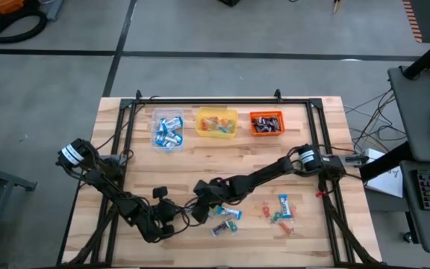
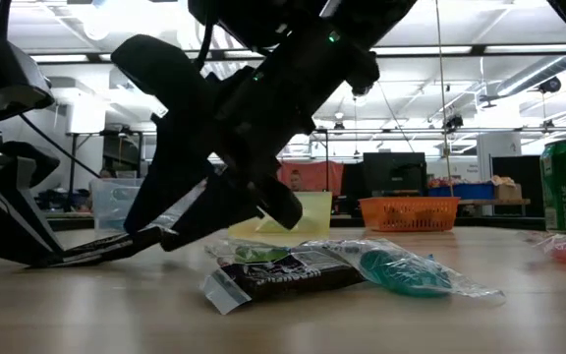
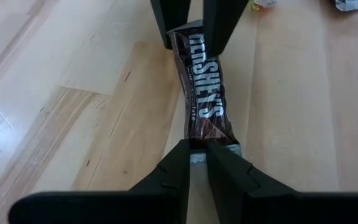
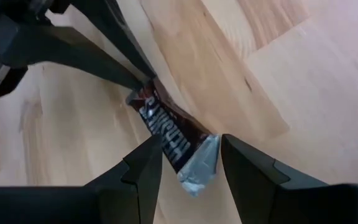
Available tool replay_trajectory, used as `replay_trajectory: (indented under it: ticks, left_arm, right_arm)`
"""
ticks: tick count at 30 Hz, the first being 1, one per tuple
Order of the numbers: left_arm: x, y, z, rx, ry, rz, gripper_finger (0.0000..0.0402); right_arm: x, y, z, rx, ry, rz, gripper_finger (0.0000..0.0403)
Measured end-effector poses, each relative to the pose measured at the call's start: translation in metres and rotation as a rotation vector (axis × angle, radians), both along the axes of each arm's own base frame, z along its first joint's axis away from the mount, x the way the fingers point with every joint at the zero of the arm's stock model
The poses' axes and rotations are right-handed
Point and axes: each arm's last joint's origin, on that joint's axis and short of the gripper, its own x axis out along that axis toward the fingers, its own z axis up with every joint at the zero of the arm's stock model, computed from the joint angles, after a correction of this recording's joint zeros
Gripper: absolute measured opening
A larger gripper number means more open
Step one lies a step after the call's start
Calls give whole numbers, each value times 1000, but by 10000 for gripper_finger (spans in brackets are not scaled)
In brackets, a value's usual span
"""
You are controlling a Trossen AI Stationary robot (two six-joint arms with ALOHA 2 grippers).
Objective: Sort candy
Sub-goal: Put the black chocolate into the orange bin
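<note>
Arms reach low across the pale wooden table (image 1: 304, 232) from opposite sides and meet near its front edge, left of centre. The left arm stretches from the left rim toward the middle with its wrist slanting down above the wood; the left gripper (image 3: 195, 153) has its dark fingers pinched on the crimped silver end of a dark brown foil-wrapped chocolate bar with white lettering (image 3: 202, 87). The right arm runs in a long diagonal from the right rim, and the right gripper (image 4: 191, 157) straddles the bar's other end, its jaws set apart on either side of the wrapper, the left-hand finger touching it; whether they press it cannot be told. The bar lies flat on the table between the two grippers. Just beside them lie loose blue-and-white and green wrapped sweets (image 1: 227, 219), with more small red, green and blue ones (image 1: 280, 210) farther right. Along the back sit a clear square tub (image 1: 168, 129), a yellow tub (image 1: 216, 122) and an orange tub (image 1: 266, 123), each holding candy.
</note>
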Motion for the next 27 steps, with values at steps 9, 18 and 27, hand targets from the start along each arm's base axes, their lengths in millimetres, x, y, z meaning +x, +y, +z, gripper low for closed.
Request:
replay_trajectory:
  ticks: [9,18,27]
  left_arm:
    - [0,0,0,11,-18,6,37]
    - [1,-1,0,14,-43,16,37]
    - [0,-4,2,23,-64,11,37]
  right_arm:
    - [3,1,3,3,-47,2,149]
    - [5,0,5,-4,-79,12,79]
    - [6,0,5,-65,-94,61,16]
